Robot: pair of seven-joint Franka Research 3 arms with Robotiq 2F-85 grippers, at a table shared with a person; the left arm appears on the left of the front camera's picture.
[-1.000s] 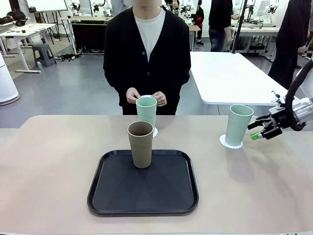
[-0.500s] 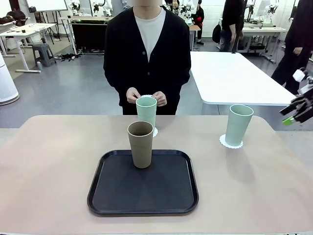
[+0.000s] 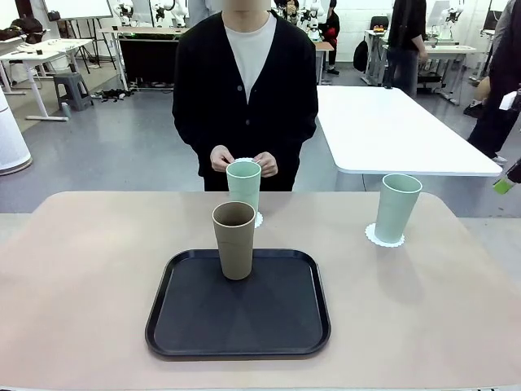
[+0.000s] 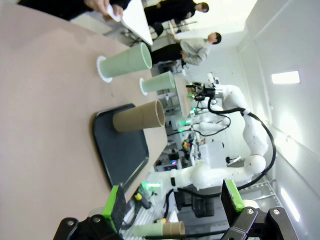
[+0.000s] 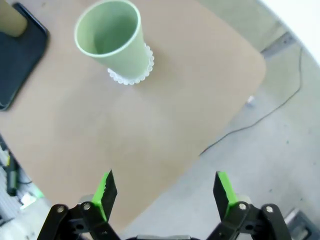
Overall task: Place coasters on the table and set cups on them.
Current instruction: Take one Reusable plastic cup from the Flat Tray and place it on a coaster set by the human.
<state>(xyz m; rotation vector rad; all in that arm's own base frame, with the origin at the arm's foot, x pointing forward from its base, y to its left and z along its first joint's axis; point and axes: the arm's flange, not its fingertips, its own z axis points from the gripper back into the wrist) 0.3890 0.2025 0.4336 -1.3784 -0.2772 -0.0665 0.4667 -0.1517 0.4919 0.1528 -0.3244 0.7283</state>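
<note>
A tan-brown cup (image 3: 234,240) stands on the black tray (image 3: 277,326). One mint cup (image 3: 243,186) stands on a coaster (image 3: 258,220) at the table's (image 3: 89,269) far edge, in front of the person. The other mint cup (image 3: 396,208) stands on a coaster (image 3: 383,238) at the right. The person's hands hold a third coaster (image 3: 244,160). My right gripper (image 5: 164,192) is open and empty, high above the table's right corner, away from that cup (image 5: 111,37) and its coaster (image 5: 131,75). My left gripper (image 4: 175,205) is open and empty, far from the cups (image 4: 139,116).
A white-topped table (image 3: 383,130) stands behind on the right. One green fingertip (image 3: 503,186) of my right gripper shows at the front view's right edge. Bare tabletop lies left and right of the tray. People stand farther off in the room.
My right gripper has drawn back from the right mint cup, up and to the right, almost out of the front view. The cups, coasters and the person's hands have stayed put.
</note>
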